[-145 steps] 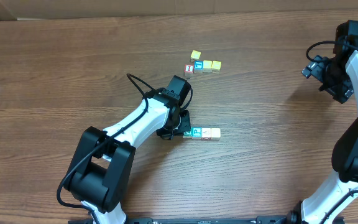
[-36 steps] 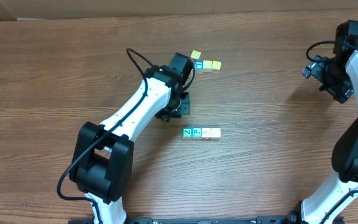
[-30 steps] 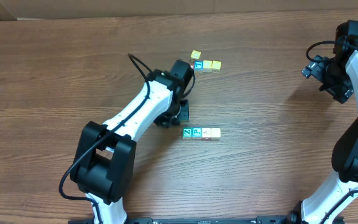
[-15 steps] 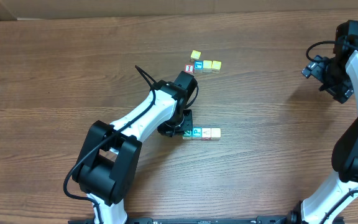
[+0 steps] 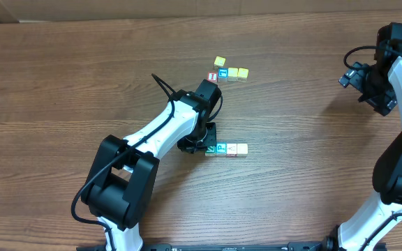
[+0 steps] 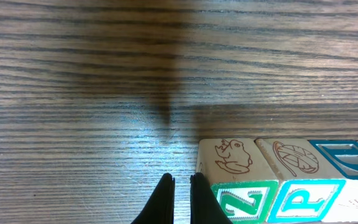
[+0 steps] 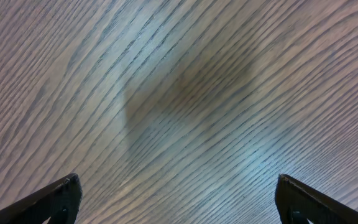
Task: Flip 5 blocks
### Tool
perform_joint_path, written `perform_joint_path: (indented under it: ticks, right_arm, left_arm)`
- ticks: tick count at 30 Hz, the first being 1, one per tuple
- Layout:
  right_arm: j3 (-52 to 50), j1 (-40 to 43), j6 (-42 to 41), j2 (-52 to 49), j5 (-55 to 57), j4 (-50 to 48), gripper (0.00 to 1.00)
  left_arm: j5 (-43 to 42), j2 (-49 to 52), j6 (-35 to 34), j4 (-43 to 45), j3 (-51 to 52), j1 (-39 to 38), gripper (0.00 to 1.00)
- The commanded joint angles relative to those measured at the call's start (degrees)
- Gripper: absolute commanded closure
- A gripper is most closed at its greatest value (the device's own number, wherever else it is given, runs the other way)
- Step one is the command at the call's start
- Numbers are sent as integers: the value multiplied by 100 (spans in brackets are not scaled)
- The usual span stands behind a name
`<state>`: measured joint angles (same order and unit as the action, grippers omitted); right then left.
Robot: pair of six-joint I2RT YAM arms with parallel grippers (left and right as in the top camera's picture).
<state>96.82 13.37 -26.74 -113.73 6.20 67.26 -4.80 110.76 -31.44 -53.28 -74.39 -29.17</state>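
Four tiny wooden letter cubes are sitting in a touching row on the near part of the brown wood-grain table [image 5: 61,84]: a green-faced Z cube [image 6: 241,202], a teal-faced P cube [image 6: 306,199], a whitish cube with faint reddish marks [image 5: 231,148] and a paler whitish cube [image 5: 241,148] at the right end. Down at the table, the left gripper [image 6: 180,194] is resting just beside the Z cube's outer end, its jaws clenched together with nothing between them; whether a finger is touching the cube cannot be told. Farther back, a second cluster is lying well apart from the row: a red-faced cube [image 5: 212,77], a teal cube [image 5: 222,72] just beside it, a plain yellow-tan cube [image 5: 232,72], a yellow cube [image 5: 243,72] touching that one, and a brighter yellow cube [image 5: 219,62] behind them. Far off to the right, the right gripper [image 7: 178,190] is hovering over bare wood, its jaws spread wide and empty.
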Motion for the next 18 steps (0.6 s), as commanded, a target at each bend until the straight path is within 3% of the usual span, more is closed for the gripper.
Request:
perform_joint_path:
  ticks: [1, 10, 16, 18]
  right_arm:
    - [87, 15, 22, 153, 13, -13, 0]
    - [87, 15, 22, 153, 13, -13, 0]
    - [87, 15, 22, 155, 13, -13, 0]
    - [87, 15, 22, 155, 13, -13, 0]
  left_arm:
    - [-85, 52, -94, 24, 37, -11, 96]
    - [-66, 26, -26, 7, -79, 92, 96]
    - [-105, -9, 380, -522, -973, 382, 96]
    - [-98, -9, 658, -815, -1419, 452, 90]
